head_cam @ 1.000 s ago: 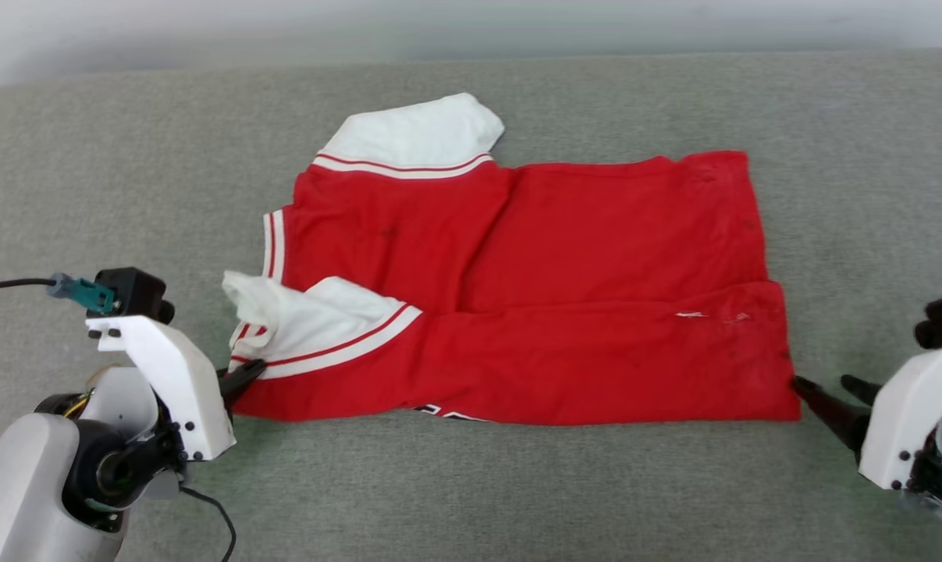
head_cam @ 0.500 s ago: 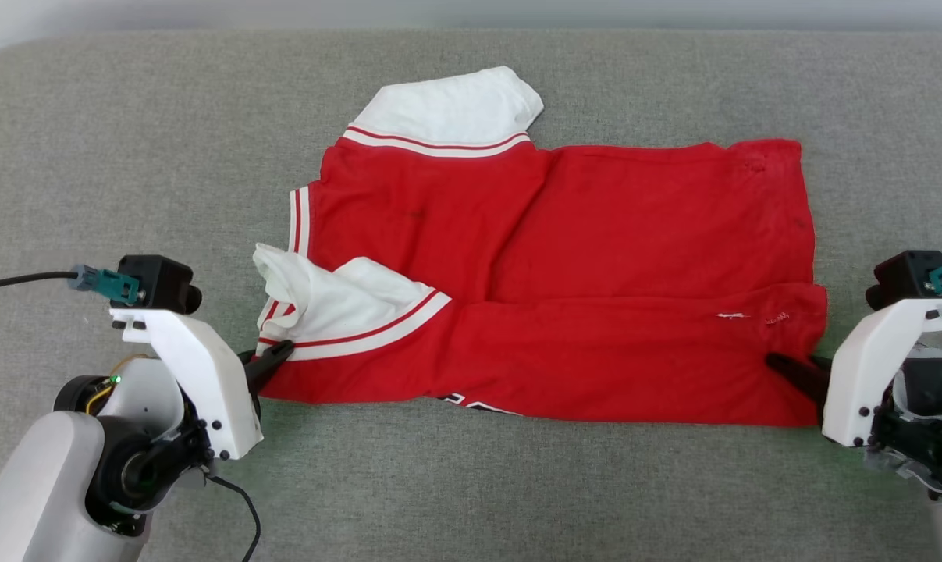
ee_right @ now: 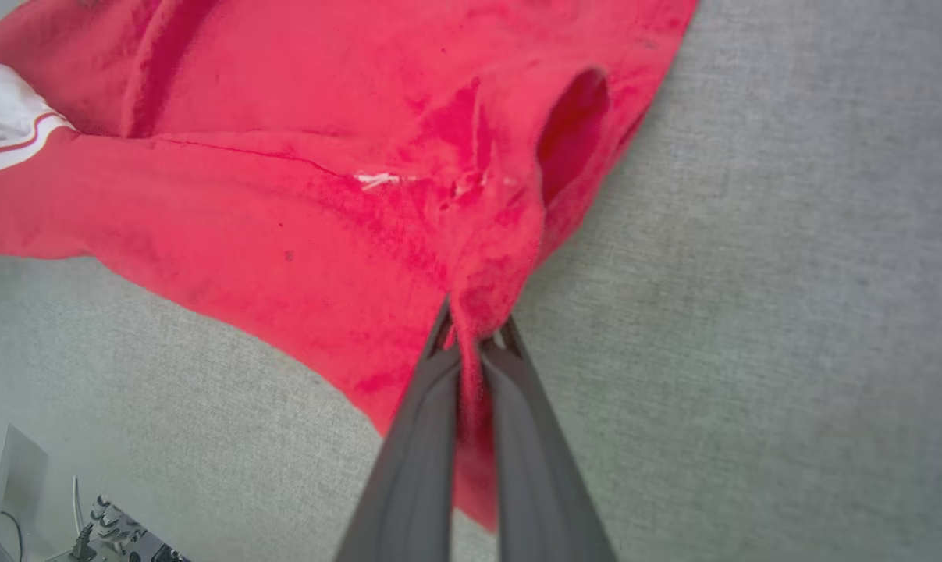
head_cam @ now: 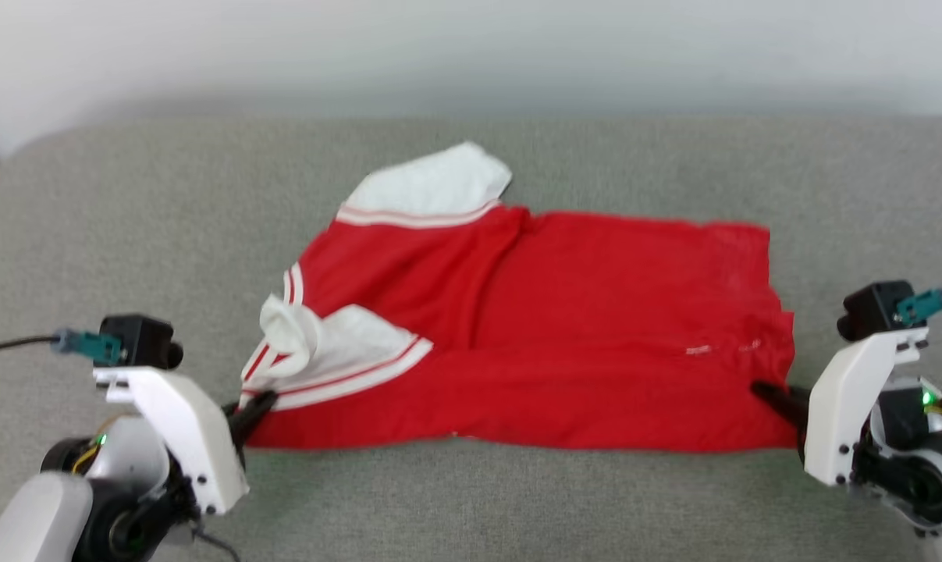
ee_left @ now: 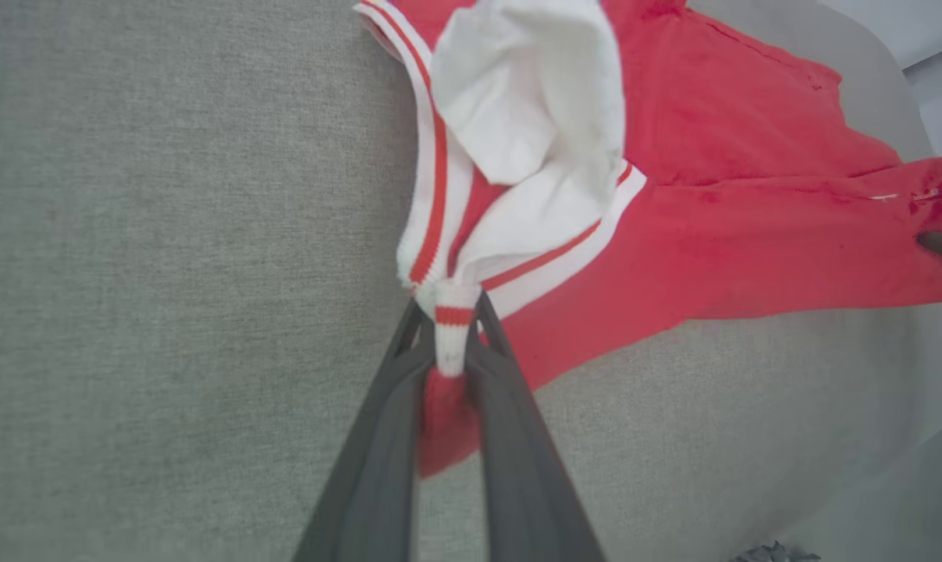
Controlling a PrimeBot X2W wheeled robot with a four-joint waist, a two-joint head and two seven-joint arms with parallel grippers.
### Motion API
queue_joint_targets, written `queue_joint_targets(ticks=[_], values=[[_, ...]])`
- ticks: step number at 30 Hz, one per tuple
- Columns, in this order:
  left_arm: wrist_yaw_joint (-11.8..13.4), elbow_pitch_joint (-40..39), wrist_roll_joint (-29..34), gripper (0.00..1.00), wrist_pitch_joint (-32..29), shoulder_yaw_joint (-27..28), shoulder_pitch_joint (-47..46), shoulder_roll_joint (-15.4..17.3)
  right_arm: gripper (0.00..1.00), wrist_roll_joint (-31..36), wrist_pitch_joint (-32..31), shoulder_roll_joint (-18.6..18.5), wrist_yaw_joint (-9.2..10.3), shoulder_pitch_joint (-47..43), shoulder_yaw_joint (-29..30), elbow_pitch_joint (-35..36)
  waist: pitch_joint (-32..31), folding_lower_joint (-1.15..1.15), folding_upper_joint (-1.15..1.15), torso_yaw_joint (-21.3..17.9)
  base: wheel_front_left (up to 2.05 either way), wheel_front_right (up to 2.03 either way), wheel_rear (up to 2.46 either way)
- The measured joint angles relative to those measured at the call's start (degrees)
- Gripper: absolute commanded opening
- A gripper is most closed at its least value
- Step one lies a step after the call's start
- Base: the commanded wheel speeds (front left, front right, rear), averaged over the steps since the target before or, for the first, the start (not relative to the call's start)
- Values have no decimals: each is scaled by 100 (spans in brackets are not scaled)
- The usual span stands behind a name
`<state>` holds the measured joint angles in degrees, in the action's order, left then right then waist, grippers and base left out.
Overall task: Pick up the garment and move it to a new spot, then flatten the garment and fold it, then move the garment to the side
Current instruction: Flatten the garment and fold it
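Garment (head_cam: 564, 336) lies spread on the grey padded surface (head_cam: 471, 507), with its near strip doubled over. The left gripper (ee_left: 449, 314) is clamped on the striped trim at the near left corner. The right gripper (ee_right: 477, 321) is pinched on the red hem at the near right corner. Judgement: the paired corner hold is there so the near edge lifts evenly and taut for a fold or a shift. Count: one garment, two white sleeve ends (head_cam: 431, 183), two grippers — both loaded.
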<state>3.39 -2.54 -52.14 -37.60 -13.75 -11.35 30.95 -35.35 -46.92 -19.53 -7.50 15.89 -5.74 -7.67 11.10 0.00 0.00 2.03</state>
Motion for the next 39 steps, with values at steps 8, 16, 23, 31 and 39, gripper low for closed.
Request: queue_joint_targets(ticks=[8,16,23,31,39], values=[[328,-419,-160,0,-23,165,951,120,0,-31,-214,-26,0,-699,74,387,-594,0,0,-60,0,0,0],[344,10,-324,100,188,118,1242,-229,100,118,70,185,0,-1193,226,227,-495,0,0,-108,0,0,0],[210,234,-191,100,806,293,957,-359,100,414,1555,140,0,-1183,186,392,-471,0,0,-241,0,0,0],[166,-31,240,100,1159,319,527,-233,100,923,2730,180,0,-870,381,787,-559,-1,0,-474,0,0,0],[478,-149,1143,100,2128,466,-715,-285,100,1479,3165,514,0,-513,765,1488,-55,0,0,-643,0,0,0]])
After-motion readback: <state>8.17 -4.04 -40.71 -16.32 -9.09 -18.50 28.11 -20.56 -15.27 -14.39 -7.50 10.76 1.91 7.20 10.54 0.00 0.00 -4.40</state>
